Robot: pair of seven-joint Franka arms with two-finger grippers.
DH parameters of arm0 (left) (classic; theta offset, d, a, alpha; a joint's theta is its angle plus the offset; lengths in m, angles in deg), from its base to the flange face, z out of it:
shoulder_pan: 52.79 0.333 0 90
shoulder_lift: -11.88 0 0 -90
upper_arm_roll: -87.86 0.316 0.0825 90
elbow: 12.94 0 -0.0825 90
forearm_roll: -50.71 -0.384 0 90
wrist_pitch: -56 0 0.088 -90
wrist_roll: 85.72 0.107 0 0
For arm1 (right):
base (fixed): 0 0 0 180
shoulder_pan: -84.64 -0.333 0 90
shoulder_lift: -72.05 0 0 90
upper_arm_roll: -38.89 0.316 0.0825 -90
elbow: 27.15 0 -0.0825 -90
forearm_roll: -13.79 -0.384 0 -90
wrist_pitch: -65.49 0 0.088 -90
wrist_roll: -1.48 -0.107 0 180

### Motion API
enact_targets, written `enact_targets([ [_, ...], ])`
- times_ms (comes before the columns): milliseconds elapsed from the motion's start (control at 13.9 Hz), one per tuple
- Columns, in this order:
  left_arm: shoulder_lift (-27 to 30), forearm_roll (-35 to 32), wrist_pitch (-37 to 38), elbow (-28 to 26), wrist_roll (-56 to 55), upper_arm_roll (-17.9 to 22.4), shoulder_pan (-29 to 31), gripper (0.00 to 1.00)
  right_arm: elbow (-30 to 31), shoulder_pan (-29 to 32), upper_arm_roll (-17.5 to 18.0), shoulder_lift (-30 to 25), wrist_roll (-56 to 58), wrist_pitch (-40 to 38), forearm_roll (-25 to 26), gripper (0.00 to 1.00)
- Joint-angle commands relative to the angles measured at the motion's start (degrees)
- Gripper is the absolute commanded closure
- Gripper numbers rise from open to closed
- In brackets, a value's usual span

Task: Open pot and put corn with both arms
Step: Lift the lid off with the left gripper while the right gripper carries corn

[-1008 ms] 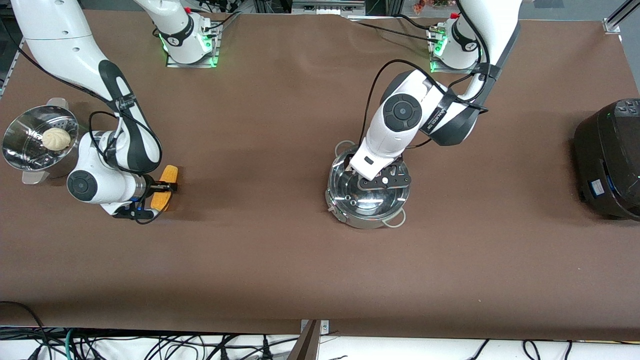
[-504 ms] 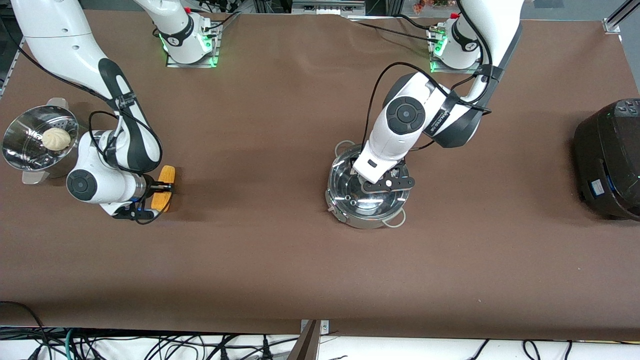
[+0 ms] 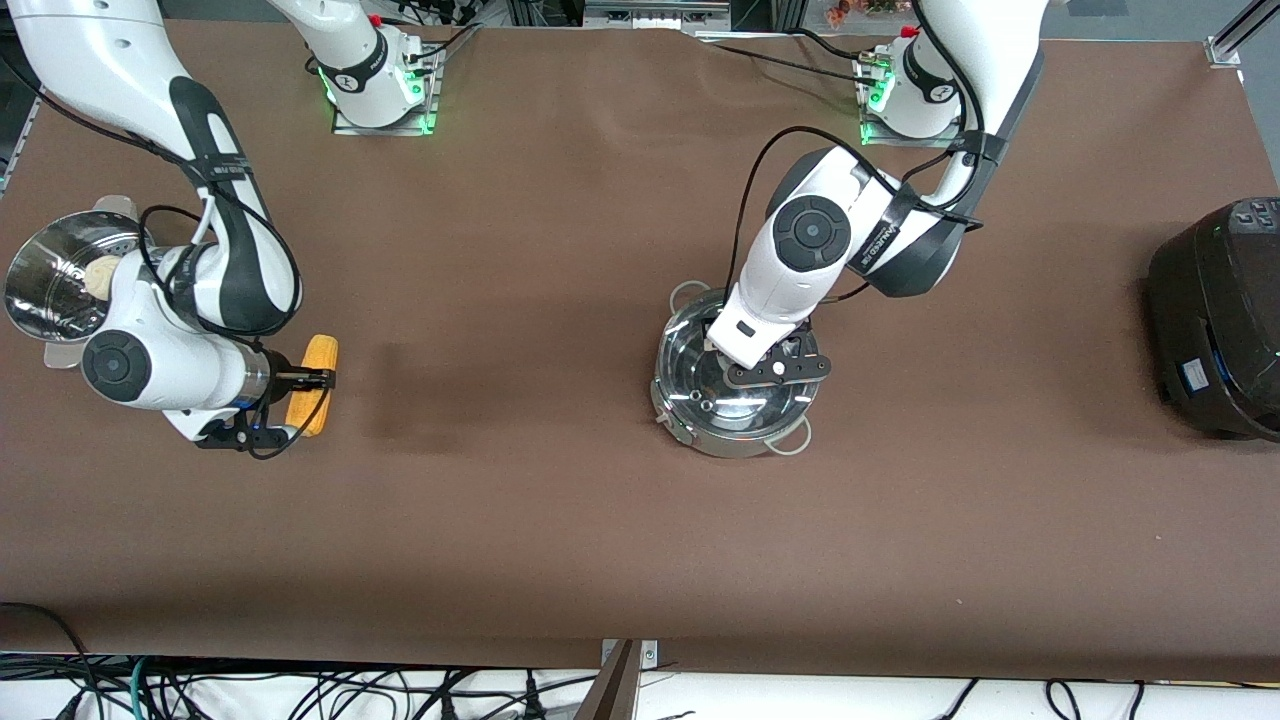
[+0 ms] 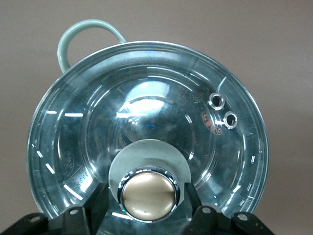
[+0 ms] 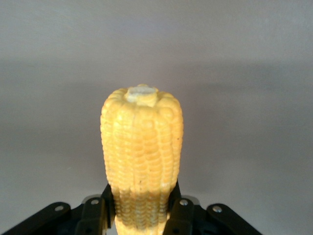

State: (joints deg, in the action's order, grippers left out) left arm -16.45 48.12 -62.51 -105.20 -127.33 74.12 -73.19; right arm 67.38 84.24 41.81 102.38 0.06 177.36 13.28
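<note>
On my screens, item by item.

Bench (image 3: pixel 560 520): one flat brown sheet, matte, running the whole width of the front view. Both arm bases stand along its edge farthest from the front camera, each on a metal plate with green lights. Past the edge nearest the camera I see a tangle of black cables on a pale floor.

Pot (image 3: pixel 735 385): shiny steel, toward the left arm's end of the middle of the bench, glass lid (image 4: pixel 146 132) on, pale loop handle (image 4: pixel 88 34) showing at the rim.

Left gripper (image 3: pixel 765 362): low over the lid. In the left wrist view I see its jaws standing at either side of the copper-coloured knob (image 4: pixel 148 196), not yet tight against it.

Corn (image 3: pixel 310 385): yellow cob, toward the right arm's end of the bench, lifted above its shadow on the sheet.

Right gripper (image 3: pixel 300 380): over the bench beside the steamer, jaws clamped on the cob's lower part, as the right wrist view shows (image 5: pixel 142 215).

Steamer (image 3: pixel 50 285): steel, at the right arm's end, a pale bun (image 3: pixel 97 277) inside, partly hidden by that arm.

Cooker (image 3: pixel 1215 320): large, black, at the left arm's end.
</note>
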Motion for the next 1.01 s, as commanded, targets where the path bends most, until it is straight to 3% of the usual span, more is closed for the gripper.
enact_targets([
  [0,-0.86,-2.24,0.3,1.64,-1.11,1.08,-1.23,0.39,-5.22,0.23,1.64,-0.19,-0.08,-5.6,-0.72,0.99],
  [432,-0.94,-2.16,0.3,1.64,-1.11,1.61,-1.58,0.42,-10.32,-0.21,7.8,-0.19,-6.05,-7.98,-0.55,0.99],
  [576,-0.94,-2.16,0.3,1.64,-1.02,1.7,-1.58,0.54,-12.26,-1.35,7.98,-0.1,-6.14,-9.65,-0.63,0.99],
  [648,-0.94,-2.16,0.3,1.64,-0.76,1.7,-1.58,0.75,-12.79,-1.96,7.98,-0.1,-6.14,-9.91,-0.64,0.99],
  [792,-0.94,-2.16,0.3,1.64,-0.58,1.87,-1.58,0.98,-13.05,-2.76,8.07,-0.1,-6.23,-9.83,-0.72,0.99],
  [936,-0.86,-2.24,0.3,1.64,-0.58,1.87,-1.58,1.0,-14.63,-4.07,8.07,0.25,-8.76,-9.92,-0.64,1.0],
])
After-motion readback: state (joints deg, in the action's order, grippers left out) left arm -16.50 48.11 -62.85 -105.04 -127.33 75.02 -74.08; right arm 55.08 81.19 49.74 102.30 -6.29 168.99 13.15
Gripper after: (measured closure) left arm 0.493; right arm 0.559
